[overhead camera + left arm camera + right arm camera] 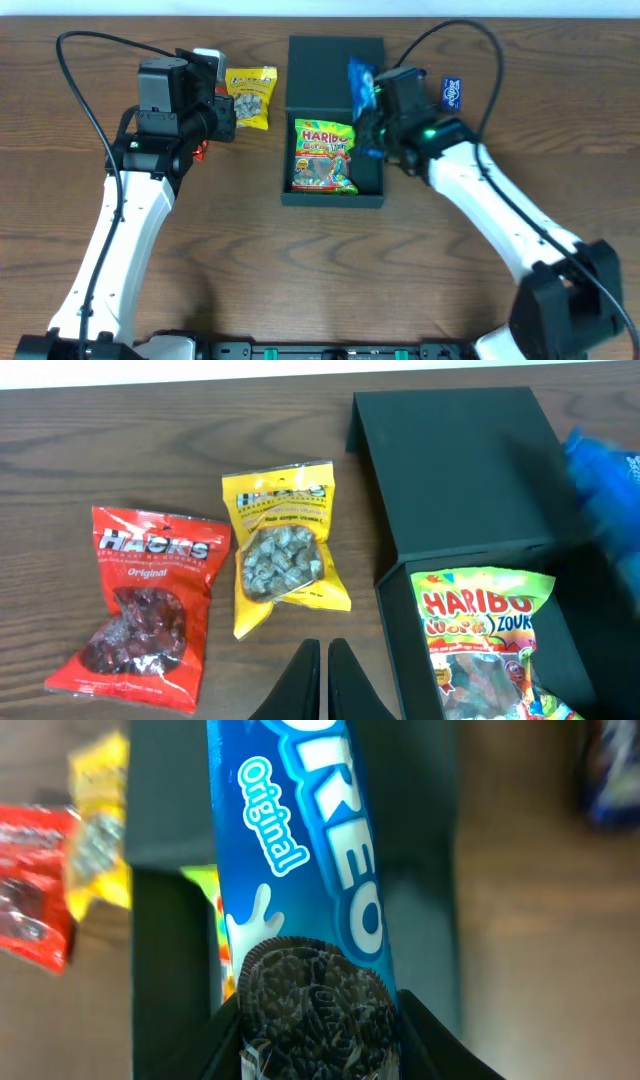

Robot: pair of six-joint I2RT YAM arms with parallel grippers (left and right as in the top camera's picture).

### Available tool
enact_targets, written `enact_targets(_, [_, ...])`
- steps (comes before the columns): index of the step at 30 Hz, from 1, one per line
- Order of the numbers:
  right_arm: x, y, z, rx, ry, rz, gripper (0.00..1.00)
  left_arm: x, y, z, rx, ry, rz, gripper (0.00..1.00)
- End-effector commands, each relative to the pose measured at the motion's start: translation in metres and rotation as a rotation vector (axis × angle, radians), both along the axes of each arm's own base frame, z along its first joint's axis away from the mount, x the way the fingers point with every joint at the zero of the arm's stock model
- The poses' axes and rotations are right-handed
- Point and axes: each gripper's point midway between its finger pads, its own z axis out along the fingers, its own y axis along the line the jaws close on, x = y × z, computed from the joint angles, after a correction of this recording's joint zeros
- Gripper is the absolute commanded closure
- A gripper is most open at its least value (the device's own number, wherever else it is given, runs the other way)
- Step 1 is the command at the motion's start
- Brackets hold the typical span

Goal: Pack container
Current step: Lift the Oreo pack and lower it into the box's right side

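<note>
- My right gripper (320, 1035) pinches the Oreo packet (300, 870) — lower it flat beside the Haribo bag (323, 155), centre frame, inside the container (333, 200).
- Left gripper (325, 680) — pressed together.

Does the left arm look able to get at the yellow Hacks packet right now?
Probably yes. The yellow Hacks packet lies uncovered just ahead of the left hand, clear of the container. The hand is shut, so it must open first.
</note>
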Motion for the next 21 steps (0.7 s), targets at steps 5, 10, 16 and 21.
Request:
enact_targets(5, [-0.027, 0.015, -0.015, -0.024, 0.097, -0.1, 0.98, 0.004, 0.003, 0.012, 0.011, -0.035, 0.001, 0.94])
enact_targets(10, [-0.043, 0.011, -0.022, -0.091, 0.132, -0.121, 0.98, 0.004, 0.003, 0.012, 0.011, -0.034, 0.001, 0.94])
enact_targets(16, [-0.043, 0.0, -0.024, -0.159, 0.119, -0.122, 0.98, 0.004, 0.003, 0.012, 0.011, -0.034, 0.001, 0.94])
enact_targets(21, [-0.042, -0.002, -0.023, -0.196, 0.102, -0.071, 0.98, 0.004, 0.003, 0.012, 0.011, -0.035, 0.001, 0.94])
